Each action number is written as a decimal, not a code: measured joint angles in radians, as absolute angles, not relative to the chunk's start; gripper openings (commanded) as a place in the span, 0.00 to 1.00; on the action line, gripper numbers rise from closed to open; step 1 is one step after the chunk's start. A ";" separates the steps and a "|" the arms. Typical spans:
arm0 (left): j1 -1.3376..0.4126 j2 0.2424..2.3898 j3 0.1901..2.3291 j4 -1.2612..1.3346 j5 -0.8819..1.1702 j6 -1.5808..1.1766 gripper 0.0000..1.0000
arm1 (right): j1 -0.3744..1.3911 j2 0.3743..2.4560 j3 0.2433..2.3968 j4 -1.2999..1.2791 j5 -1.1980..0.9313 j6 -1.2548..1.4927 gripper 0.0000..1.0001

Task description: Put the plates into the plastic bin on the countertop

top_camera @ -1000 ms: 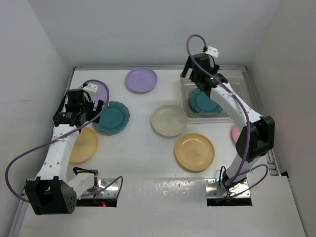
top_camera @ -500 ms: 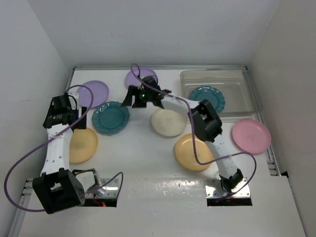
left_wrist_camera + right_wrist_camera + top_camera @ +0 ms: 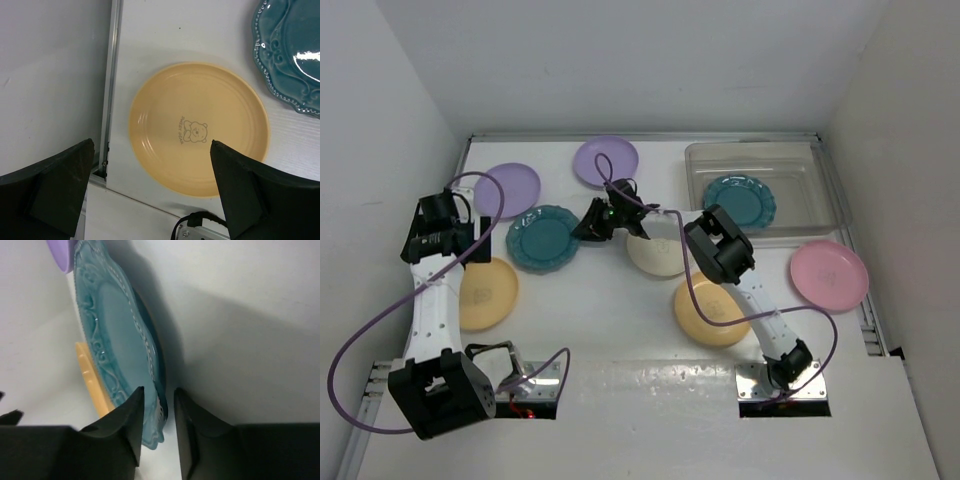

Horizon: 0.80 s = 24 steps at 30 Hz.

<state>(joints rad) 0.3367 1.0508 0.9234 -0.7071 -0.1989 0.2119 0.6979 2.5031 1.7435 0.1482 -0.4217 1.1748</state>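
Note:
My right gripper (image 3: 592, 225) reaches left to the dark teal plate (image 3: 545, 238) on the countertop (image 3: 620, 300). In the right wrist view its gripper (image 3: 159, 392) straddles that plate's (image 3: 115, 330) scalloped rim with the jaws narrow, and a thin gap still shows beside the rim. A second teal plate (image 3: 739, 200) lies in the plastic bin (image 3: 752, 150). My left gripper (image 3: 428, 243) hangs open above a yellow plate (image 3: 200, 127), with nothing between the fingers of that gripper (image 3: 152, 144).
Two lavender plates (image 3: 512, 188) (image 3: 605, 161) lie at the back. A cream plate (image 3: 660, 250), another yellow plate (image 3: 712, 312) and a pink plate (image 3: 828, 275) lie mid-table and right. White walls border the surface. A metal rail (image 3: 111, 75) runs along the left edge.
My right arm swung from the bin across to the left teal plate and its jaws narrowed around the rim. The left arm drew back left over the yellow plate.

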 measured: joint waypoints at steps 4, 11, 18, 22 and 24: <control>0.336 1.049 0.934 -0.710 -0.194 0.212 1.00 | 0.694 2.532 1.725 0.234 -0.430 1.277 0.14; 0.326 1.050 0.940 -0.712 -0.176 0.212 1.00 | 0.688 2.511 1.665 0.329 -0.449 1.285 0.00; 0.320 1.072 0.991 -0.719 -0.139 0.214 1.00 | 0.614 2.283 1.435 0.366 -0.475 1.357 0.00; 0.320 1.088 1.023 -0.716 -0.115 0.221 1.00 | 0.511 2.116 1.320 0.406 -0.487 1.402 0.00; 0.320 1.093 1.030 -0.717 -0.105 0.224 1.00 | 0.448 2.033 1.270 0.464 -0.486 1.438 0.00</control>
<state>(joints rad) 0.3202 1.0927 1.0302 -0.7174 -0.1051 0.2237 0.4480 2.0335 1.2701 0.4644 -0.4862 1.4376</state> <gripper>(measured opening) 0.997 0.035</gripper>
